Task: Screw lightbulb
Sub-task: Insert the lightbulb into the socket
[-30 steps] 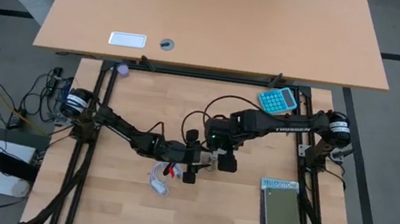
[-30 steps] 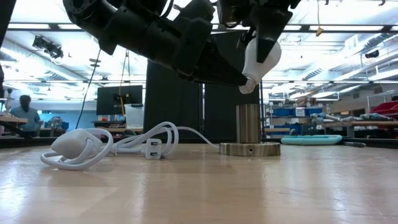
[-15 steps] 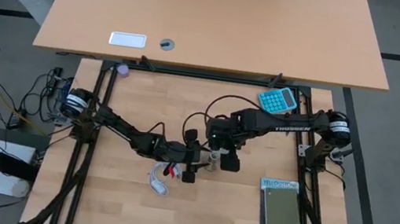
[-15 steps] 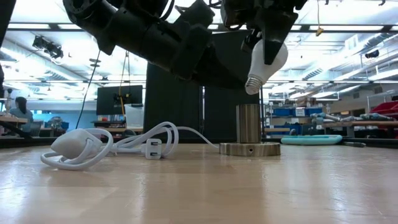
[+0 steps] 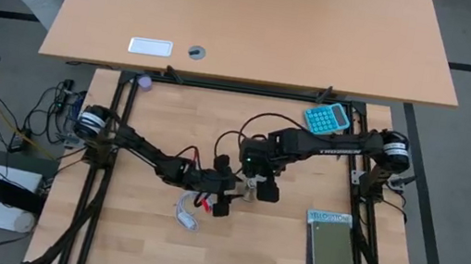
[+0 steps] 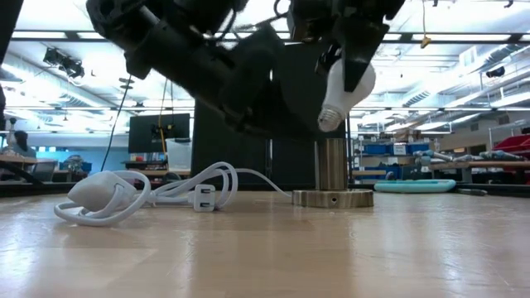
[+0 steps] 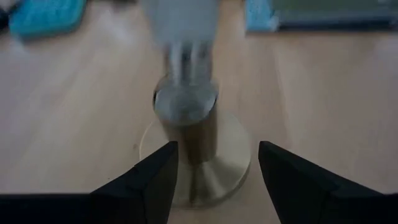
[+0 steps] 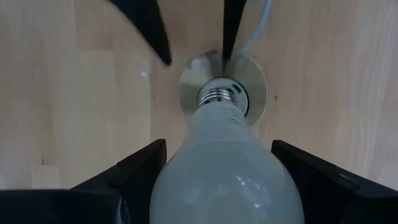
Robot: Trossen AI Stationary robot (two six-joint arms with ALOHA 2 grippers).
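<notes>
**Bulb held over socket post, base just above the opening**

The small white pear-shaped lightbulb (image 6: pixel 348 87) has a smooth matte glass body and a ribbed silvery screw base (image 8: pixel 219 95). It hangs tilted, base down and leaning left, just above the top of the post.

The right gripper (image 8: pixel 217 180) has its two dark fingers closed on the wide part of the bulb, one on each side; the base pokes out beyond the fingertips. In the low view the base sits just above the rim, not yet seated.

The left gripper (image 7: pixel 214 174) is above the table, jaws partly open and straddling the socket without a grip I can confirm; they hold nothing else.

The round grey metal socket (image 6: pixel 332 175) is a short brushed cylinder on a flat disc foot, resting on the pale wooden table (image 6: pixel 265 248).

Left of the socket lies a coiled white cable with plug (image 6: pixel 141 192), glossy plastic. Farther off on the right, a teal calculator (image 5: pixel 326 118) and a grey-green booklet (image 5: pixel 330 247).
</notes>
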